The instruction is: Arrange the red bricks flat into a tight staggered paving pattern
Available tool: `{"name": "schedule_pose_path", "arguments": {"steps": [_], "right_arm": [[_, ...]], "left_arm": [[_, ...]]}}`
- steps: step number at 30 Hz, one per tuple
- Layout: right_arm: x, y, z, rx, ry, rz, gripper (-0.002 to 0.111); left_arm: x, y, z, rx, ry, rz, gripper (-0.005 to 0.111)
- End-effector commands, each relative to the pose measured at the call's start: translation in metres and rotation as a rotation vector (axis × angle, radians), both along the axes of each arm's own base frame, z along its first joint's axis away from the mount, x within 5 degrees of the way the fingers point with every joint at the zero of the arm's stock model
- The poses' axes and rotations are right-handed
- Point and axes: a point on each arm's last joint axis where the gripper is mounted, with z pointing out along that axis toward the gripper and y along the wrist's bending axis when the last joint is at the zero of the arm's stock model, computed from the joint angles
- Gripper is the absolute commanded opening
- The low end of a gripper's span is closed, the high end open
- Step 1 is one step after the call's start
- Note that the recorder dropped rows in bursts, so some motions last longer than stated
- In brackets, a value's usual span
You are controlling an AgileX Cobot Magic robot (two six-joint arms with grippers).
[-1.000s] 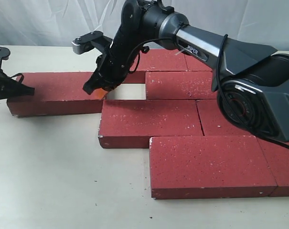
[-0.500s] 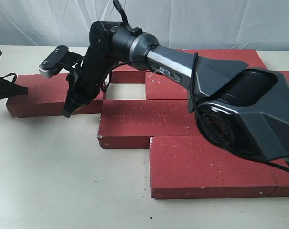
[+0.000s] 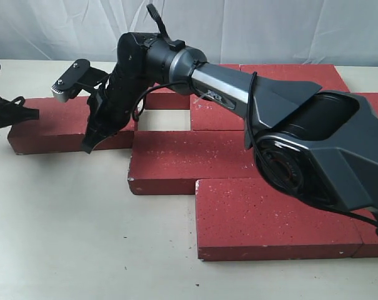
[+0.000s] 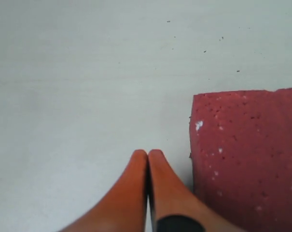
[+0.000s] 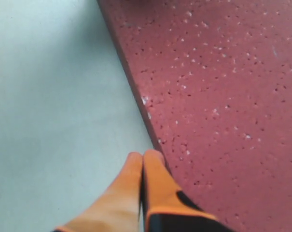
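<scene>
Several red bricks lie flat in staggered rows: a front brick, a middle brick and others behind them. One loose brick lies apart at the left. My right gripper is shut and empty, and its tips rest against that brick's near long side. The right wrist view shows the shut right gripper beside the edge of the brick. My left gripper is shut at the brick's left end. In the left wrist view the left gripper sits next to the end of the brick.
A small gap of bare table opens between the loose brick and the back rows. The right arm stretches across the laid bricks. Pale tabletop fills the front left. A white curtain hangs behind.
The right arm has swung left from the gap to the loose brick's near side and has held there for the last half second. The left gripper has barely shifted.
</scene>
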Motion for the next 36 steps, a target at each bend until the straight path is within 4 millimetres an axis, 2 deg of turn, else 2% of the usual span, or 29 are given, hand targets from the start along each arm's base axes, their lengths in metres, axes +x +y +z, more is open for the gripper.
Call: {"name": "schedule_pose_path", "arguments": {"steps": [1, 14, 22, 26, 32, 36], "right_arm": [[-0.001, 0.0, 0.001, -0.007, 0.005, 0.008, -0.001], [0.001, 0.001, 0.002, 0.002, -0.014, 0.001, -0.001], [0.001, 0.001, 0.002, 0.002, -0.016, 0.001, -0.001], [-0.004, -0.002, 0.005, -0.021, 0.021, 0.02, -0.001], [-0.012, -0.006, 0.028, -0.04, 0.04, 0.052, -0.001], [-0.01, -0.006, 0.024, -0.039, 0.021, 0.075, -0.001]], "left_arm": [[0.005, -0.003, 0.002, -0.039, -0.042, 0.002, 0.0], [0.013, -0.015, 0.002, -0.148, -0.153, -0.09, 0.0], [0.013, -0.017, 0.002, -0.138, -0.149, -0.121, 0.0], [0.011, -0.006, 0.001, -0.138, -0.138, -0.082, 0.0], [0.007, 0.009, 0.01, -0.126, -0.125, -0.036, 0.0], [0.006, 0.01, 0.012, -0.122, -0.12, -0.033, 0.0]]}}
